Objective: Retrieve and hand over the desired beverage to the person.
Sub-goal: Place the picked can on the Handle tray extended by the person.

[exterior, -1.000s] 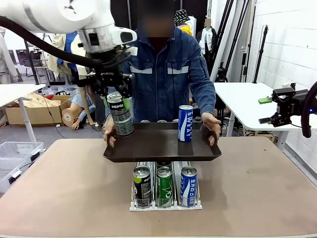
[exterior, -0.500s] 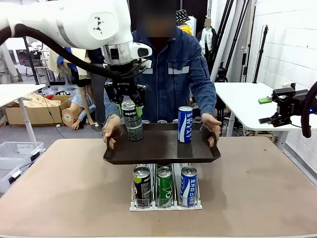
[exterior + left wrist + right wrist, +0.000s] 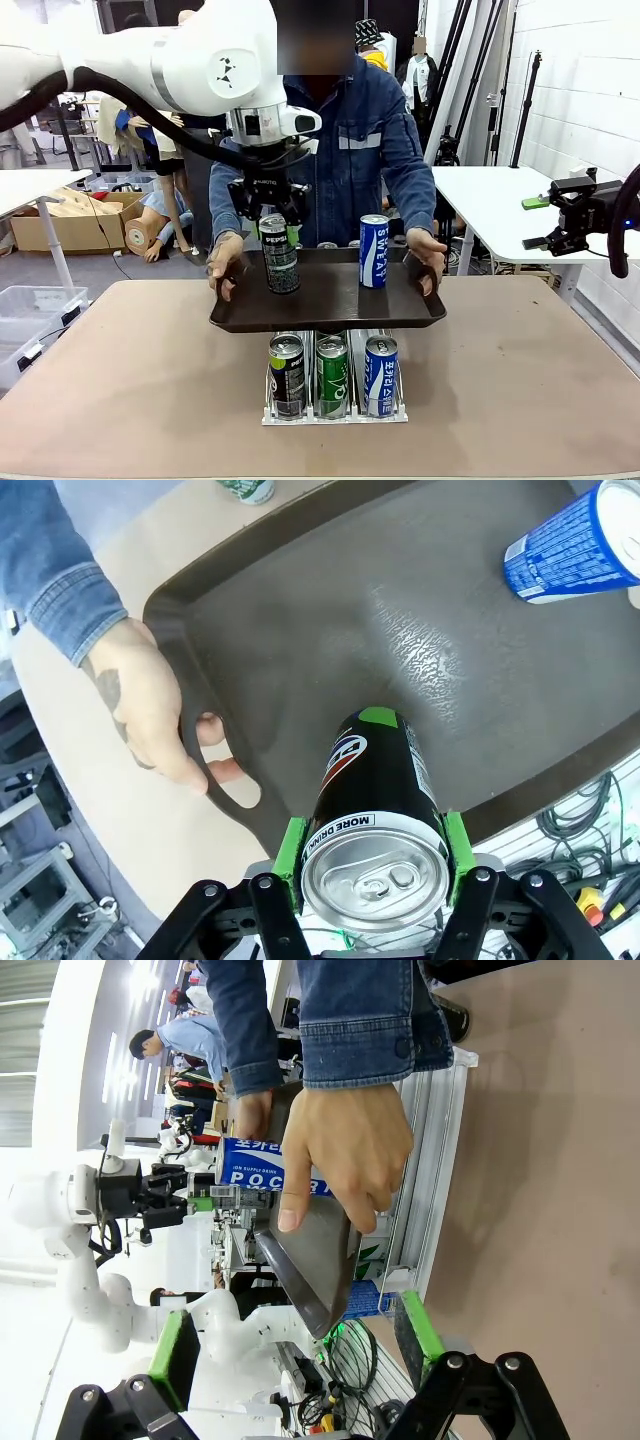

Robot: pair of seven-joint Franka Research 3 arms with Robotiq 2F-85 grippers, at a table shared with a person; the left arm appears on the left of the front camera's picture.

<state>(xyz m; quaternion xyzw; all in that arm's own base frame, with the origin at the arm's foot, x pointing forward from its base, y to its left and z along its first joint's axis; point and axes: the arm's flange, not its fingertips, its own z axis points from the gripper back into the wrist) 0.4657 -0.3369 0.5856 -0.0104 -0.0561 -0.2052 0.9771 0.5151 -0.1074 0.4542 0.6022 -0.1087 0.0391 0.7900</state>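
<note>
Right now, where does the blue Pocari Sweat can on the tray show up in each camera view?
Front view: the blue can stands upright on the right part of the dark tray.
Left wrist view: top right corner, on the tray.
Right wrist view: left of centre, print sideways, partly behind the person's hand.
Shared landmark: the dark tray.

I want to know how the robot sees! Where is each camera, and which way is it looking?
Front view: between the arms, facing the person holding the tray; the left arm shows.
Left wrist view: above the left pincer, looking down its green pads at the Pepsi can.
Right wrist view: on the open right pincer, rolled sideways, facing the person's hand.
All three share the tray.
</note>
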